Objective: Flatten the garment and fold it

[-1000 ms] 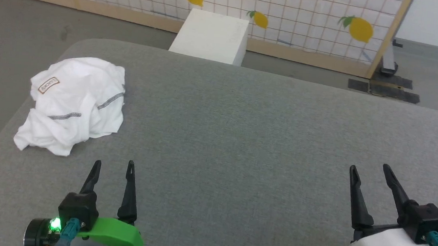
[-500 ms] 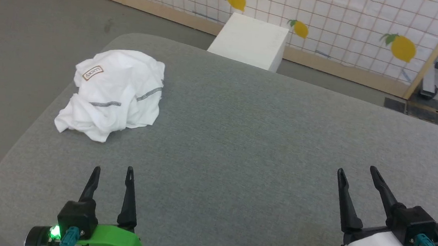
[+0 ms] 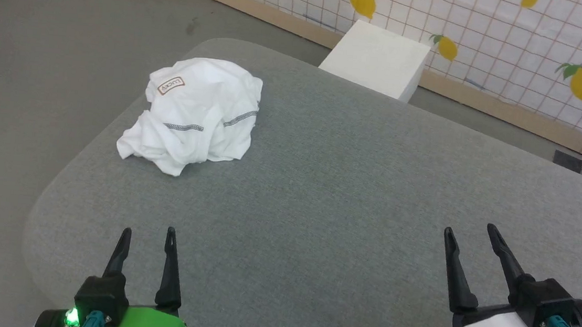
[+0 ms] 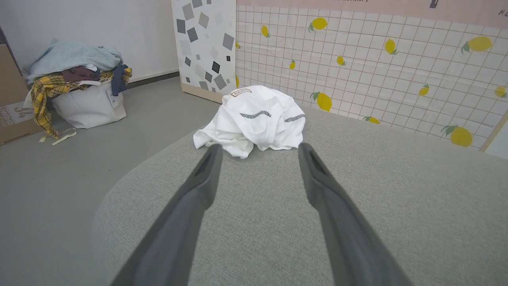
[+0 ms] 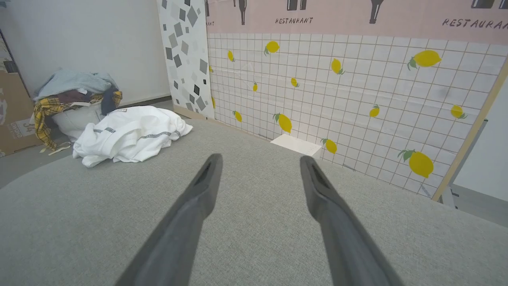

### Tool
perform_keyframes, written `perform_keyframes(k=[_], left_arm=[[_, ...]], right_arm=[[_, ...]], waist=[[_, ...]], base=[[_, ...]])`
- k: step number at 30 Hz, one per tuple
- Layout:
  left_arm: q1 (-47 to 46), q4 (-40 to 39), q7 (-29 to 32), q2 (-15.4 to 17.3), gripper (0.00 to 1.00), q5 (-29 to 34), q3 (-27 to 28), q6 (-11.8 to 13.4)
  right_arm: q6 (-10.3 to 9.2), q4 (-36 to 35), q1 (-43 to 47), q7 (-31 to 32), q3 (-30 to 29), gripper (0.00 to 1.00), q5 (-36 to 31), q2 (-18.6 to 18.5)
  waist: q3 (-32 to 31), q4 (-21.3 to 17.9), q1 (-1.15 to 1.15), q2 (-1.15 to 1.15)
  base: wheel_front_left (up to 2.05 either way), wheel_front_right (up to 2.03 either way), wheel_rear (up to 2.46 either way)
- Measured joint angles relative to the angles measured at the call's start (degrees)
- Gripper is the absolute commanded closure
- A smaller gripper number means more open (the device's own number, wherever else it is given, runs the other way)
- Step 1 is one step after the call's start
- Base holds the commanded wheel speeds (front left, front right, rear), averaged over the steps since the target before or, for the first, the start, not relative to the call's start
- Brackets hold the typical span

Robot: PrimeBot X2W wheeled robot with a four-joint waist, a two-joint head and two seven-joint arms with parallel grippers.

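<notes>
White garment (image 3: 195, 115): crumpled, patch end farthest, lengthwise along table (image 3: 346, 189) left edge
Room: bare rightward
left gripper (image 3: 148, 230), right gripper (image 3: 469, 229): spread, empty

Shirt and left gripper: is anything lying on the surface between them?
Nothing visible does. Bare grey surface runs from the left gripper to the crumpled shirt; the white box stands beyond the far edge, off that line.
</notes>
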Motion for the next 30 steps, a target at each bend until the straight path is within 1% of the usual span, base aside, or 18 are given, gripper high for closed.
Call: perform_keyframes(k=[7,18,30], left_arm=[[0.3,-0.1,-0.9,0.0,0.0,-1.3,-0.4,0.5],[0.7,-0.2,-2.0,0.0,0.0,-1.9,-1.1,1.5],[1.5,-0.2,-3.3,0.0,0.0,-2.5,-1.4,2.0]], right_arm=[[0.0,0.5,0.2,-0.9,0.3,0.0,0.5,0.0],[0.0,1.0,0.3,-2.0,0.4,0.0,0.5,0.0],[0.0,1.5,0.4,-3.5,0.5,0.0,0.9,0.0]], waist=[[-0.1,2.1,0.0,0.0],[0.0,4.8,0.0,0.0],[0.1,7.7,0.0,0.0]], base=[[0.0,0.0,0.0],[0.0,0.0,0.0],[0.0,0.0,0.0]])
